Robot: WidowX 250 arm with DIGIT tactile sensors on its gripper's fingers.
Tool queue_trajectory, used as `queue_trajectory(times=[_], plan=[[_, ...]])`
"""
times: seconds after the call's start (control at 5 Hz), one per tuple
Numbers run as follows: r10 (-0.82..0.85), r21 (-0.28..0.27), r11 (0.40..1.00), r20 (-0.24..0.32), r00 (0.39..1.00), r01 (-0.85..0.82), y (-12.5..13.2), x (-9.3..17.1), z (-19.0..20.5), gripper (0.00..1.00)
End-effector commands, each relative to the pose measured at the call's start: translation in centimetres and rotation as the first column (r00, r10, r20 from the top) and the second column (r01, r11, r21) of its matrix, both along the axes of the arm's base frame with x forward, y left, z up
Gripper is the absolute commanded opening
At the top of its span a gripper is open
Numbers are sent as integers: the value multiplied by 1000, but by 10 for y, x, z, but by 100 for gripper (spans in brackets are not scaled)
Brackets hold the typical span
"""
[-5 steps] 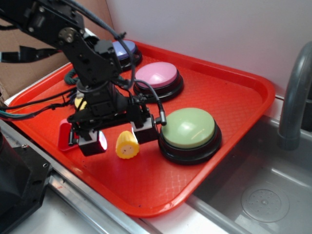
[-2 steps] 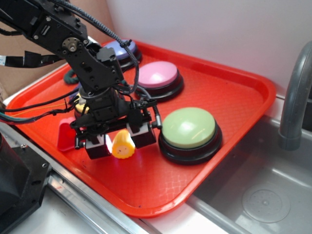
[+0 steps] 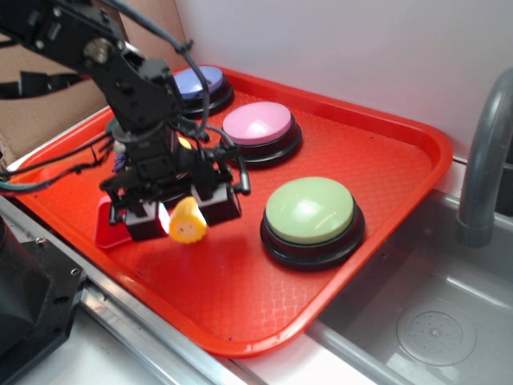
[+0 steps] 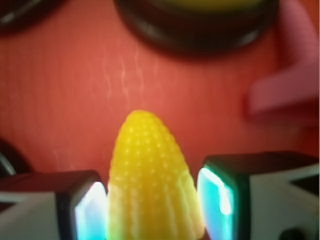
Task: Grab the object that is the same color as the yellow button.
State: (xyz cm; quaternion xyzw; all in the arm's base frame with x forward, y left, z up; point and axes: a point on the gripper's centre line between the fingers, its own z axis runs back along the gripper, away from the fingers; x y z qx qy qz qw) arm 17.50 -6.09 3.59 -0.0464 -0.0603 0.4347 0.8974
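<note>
Since the earlier frames I am drawing my gripper slightly toward the far-left of the red tray, and the yellow corn toy is coming with it — a second ago it was lying free on the tray between my open fingers, now it is pinched and riding with me. In the exterior view I am holding it with its flat dotted end facing the camera; it seems still low at the tray, though I cannot be sure. The green button is sitting well to its right, the pink button and the blue-purple one behind; the pink triangular piece is lying by my right finger. The yellow button is mostly hidden behind my arm here.

In the wrist view my pads are pressing both flanks of the corn toy, its ribbed tip pointing outward — gripped across its width so it cannot roll. The yellow button is edging the top, the pink piece at right. By my judgement the grab is essentially made.
</note>
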Motion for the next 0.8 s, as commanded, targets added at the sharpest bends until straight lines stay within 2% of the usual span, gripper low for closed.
queue_trajectory(times=[0.0, 0.2, 0.6], plan=[[-398, 90, 908, -119, 910, 409, 17, 29, 84, 0], [-485, 196, 833, -188, 854, 517, 13, 36, 115, 0], [-591, 260, 763, -89, 802, 592, 21, 37, 164, 0]])
